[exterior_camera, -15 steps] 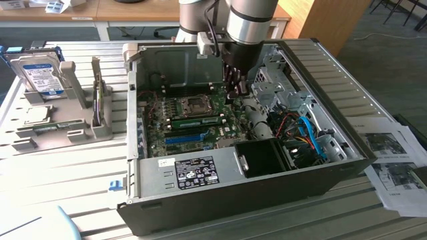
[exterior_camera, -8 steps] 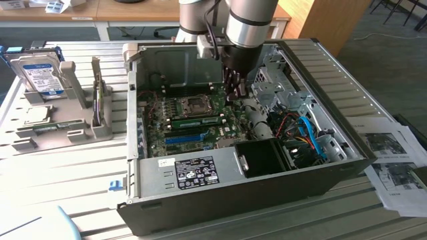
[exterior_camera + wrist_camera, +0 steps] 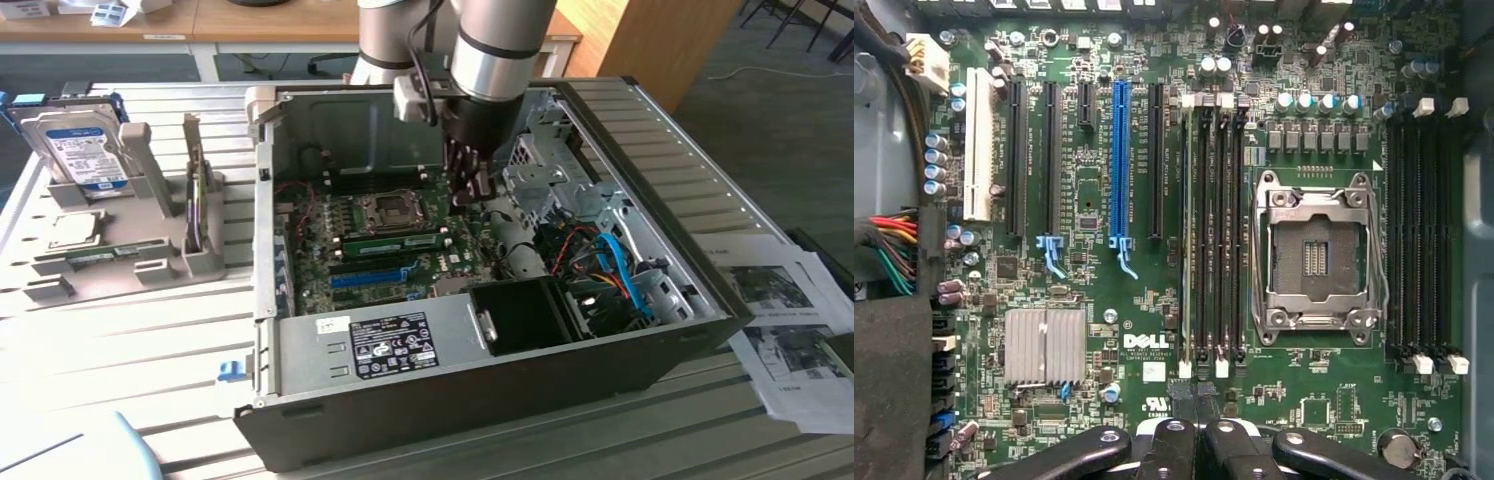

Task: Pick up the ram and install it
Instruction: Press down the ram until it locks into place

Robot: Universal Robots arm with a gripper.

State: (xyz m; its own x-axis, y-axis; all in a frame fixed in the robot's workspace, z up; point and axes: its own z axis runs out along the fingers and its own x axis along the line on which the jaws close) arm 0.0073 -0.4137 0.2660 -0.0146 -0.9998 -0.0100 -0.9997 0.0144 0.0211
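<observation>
One green stick, the ram (image 3: 398, 243), stands on edge in a memory slot just beside the CPU socket (image 3: 392, 208), on the side nearer the blue expansion slot (image 3: 367, 277). It looks not yet pressed home there, so the install appears unfinished. Well off to the exterior view's left of the socket, a hard drive (image 3: 80, 150) sits upright in a grey holder (image 3: 147, 255), likely parked for easy picking. Just right of the socket, above the board, the gripper (image 3: 467, 190) hovers with its fingers (image 3: 1184, 405) pressed together on nothing, seemingly clear of the ram.
</observation>
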